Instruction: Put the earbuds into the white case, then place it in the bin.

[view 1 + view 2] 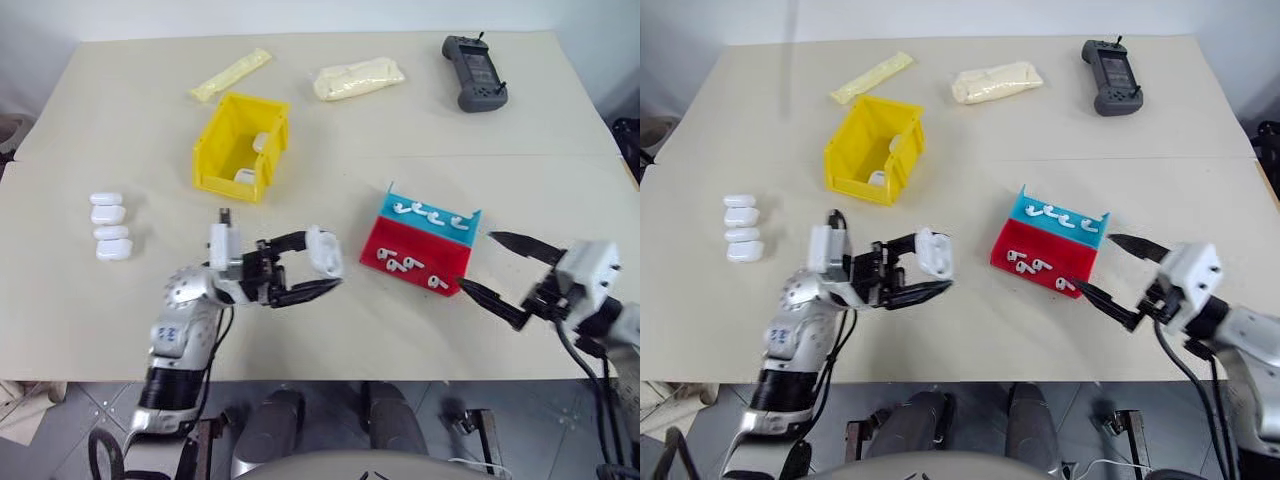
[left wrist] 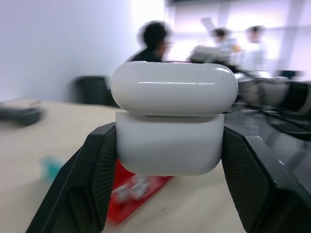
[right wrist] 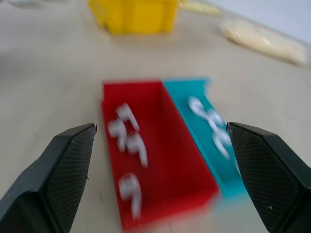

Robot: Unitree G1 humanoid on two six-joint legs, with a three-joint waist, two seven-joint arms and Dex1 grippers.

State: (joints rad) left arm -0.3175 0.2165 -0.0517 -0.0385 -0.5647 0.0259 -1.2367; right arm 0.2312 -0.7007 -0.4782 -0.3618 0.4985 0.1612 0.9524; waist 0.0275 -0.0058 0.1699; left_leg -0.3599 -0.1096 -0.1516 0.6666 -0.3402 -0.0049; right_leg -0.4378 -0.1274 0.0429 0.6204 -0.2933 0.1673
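Observation:
My left gripper (image 1: 325, 264) is shut on a white case (image 1: 326, 250), held above the table and pointing right toward the tray. In the left wrist view the white case (image 2: 172, 121) sits between both black fingers (image 2: 102, 170), lid on top. My right gripper (image 1: 478, 261) hangs open just right of the red-and-teal tray (image 1: 385, 232), nothing between its fingers (image 3: 73, 160). Several earbuds lie in the tray's red half (image 1: 405, 265) and teal half (image 1: 430, 213). The yellow bin (image 1: 215, 140) stands farther back, left of centre, with two white cases (image 1: 262, 142) inside.
A row of several spare white cases (image 1: 110, 225) lies at the left. Two pale packets (image 1: 230, 75) (image 1: 358, 78) and a grey handheld controller (image 1: 475, 72) lie along the back. Blurred people (image 2: 155, 41) appear beyond the table in the left wrist view.

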